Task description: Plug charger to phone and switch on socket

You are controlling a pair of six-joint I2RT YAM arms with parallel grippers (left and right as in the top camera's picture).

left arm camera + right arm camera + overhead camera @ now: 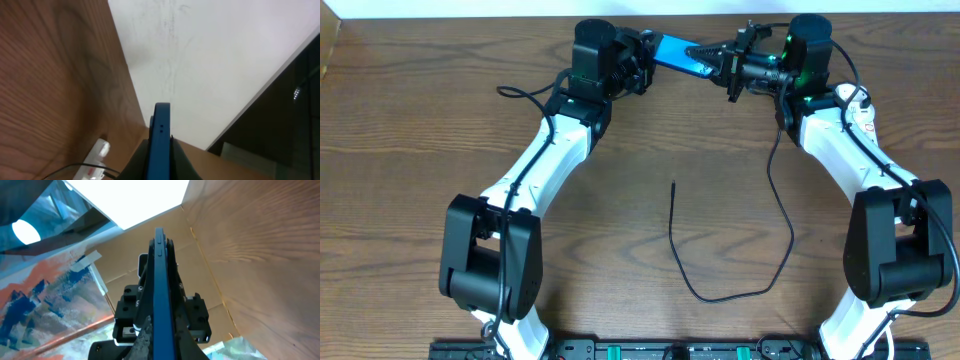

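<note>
Two hands: both are clenching on the phone [678, 55], one at each end, near the far edge of the worktop [410, 150].
Left hand [650, 52]: its fingers are pinching the phone's left end. From the left wrist camera, the phone's blue edge is rising straight up out of the closed grip.
Right hand [708, 56]: it is gripping the opposite end, jaws pressed on the two flat faces. From the right wrist camera, the phone is running edge-on up the middle of the picture.
Phone, place: it is spanning the gap between the two hands, slanting so that its left end is sitting nearer the far edge. It is not touching the wood.
Phone, look: it is showing as a slim slab, bright blue-cyan from overhead. Two small dark dots are showing on its narrow edge. Its screen text is too small to read.
Charger [670, 225]: this thin black cable is lying loose on the worktop, well apart from the phone. Its free tip is pointing toward the far edge at mid-worktop. The rest is looping toward the arm bases and curving back up to the right arm, where its other end is hiding.
Socket [99, 152]: this white strip with red marking is lying on the wood, low in the left wrist view, with a thin black cable crossing beside it. Its switch cannot be made out.
</note>
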